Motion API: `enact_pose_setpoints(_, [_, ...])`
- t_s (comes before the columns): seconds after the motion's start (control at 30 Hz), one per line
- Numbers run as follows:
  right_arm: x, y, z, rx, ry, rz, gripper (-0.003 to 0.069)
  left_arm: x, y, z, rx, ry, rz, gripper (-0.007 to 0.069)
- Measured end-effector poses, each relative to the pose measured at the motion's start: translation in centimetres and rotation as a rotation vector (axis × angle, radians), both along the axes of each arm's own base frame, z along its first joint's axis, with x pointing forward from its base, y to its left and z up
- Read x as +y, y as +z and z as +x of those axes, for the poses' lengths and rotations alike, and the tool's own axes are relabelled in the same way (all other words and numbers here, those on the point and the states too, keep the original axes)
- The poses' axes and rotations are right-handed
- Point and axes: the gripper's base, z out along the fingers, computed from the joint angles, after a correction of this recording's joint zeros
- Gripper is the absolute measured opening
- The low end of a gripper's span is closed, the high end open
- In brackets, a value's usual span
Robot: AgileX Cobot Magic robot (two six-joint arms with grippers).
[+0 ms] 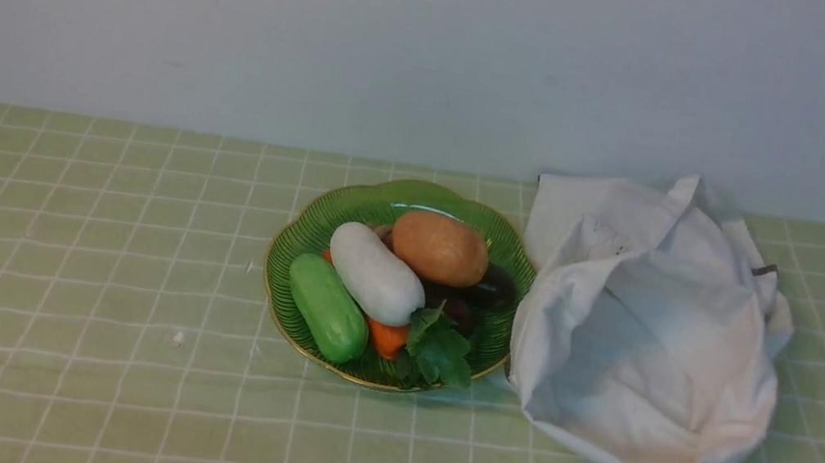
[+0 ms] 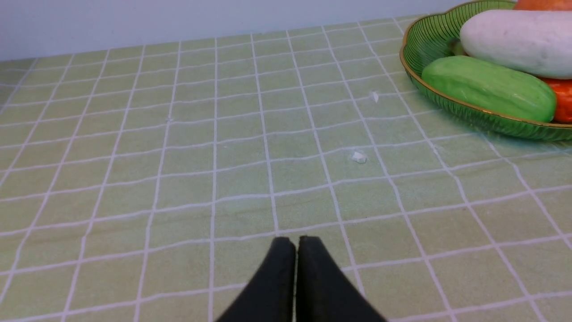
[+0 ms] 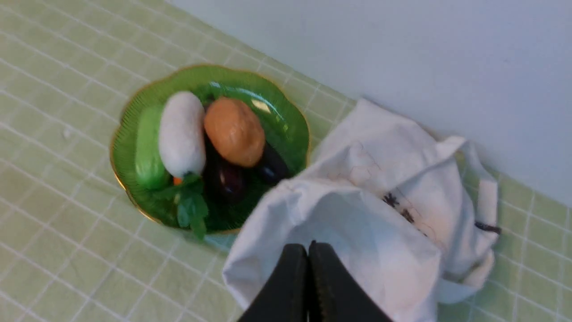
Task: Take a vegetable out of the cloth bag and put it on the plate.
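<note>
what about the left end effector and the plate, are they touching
Apart. The left wrist view shows bare tablecloth between the shut left end effector and the green plate's rim.

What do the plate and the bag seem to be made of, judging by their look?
Plate: probably glass or clear plastic, glossy green and ribbed, with a gold rim; it shows bright highlights. Bag: white woven cloth, matte; it slumps in soft folds and creases.

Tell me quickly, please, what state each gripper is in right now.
Left gripper: closed, holding nothing, above the tablecloth.
Right gripper: closed, holding nothing, above the cloth bag.
</note>
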Motion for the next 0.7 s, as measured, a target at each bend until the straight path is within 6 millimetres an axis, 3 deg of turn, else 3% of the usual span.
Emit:
enact_pose_setpoints(0.1, [-1.0, -6.5, -2.7, -0.159, 0.058, 0.165, -0.0015, 0.0, 0.0, 0.0, 0.0, 0.0, 0.0, -0.0008])
enact_pose_setpoints(0.23, [-1.4, -11.5, -3.9, -0.214, 0.081, 0.255, -0.0015, 0.0, 0.0, 0.0, 0.0, 0.0, 0.0, -0.0008])
enact_pose_setpoints(0.33, [-1.7, -13.2, -4.4, -0.254, 0.089, 0.299, -0.0015, 0.0, 0.0, 0.0, 0.0, 0.0, 0.0, -0.0008])
enact_pose_setpoints(0.7, [-1.8, -15.4, -4.6, -0.219, 0.089, 0.277, -0.0015, 0.0, 0.0, 0.0, 0.0, 0.0, 0.0, -0.0008])
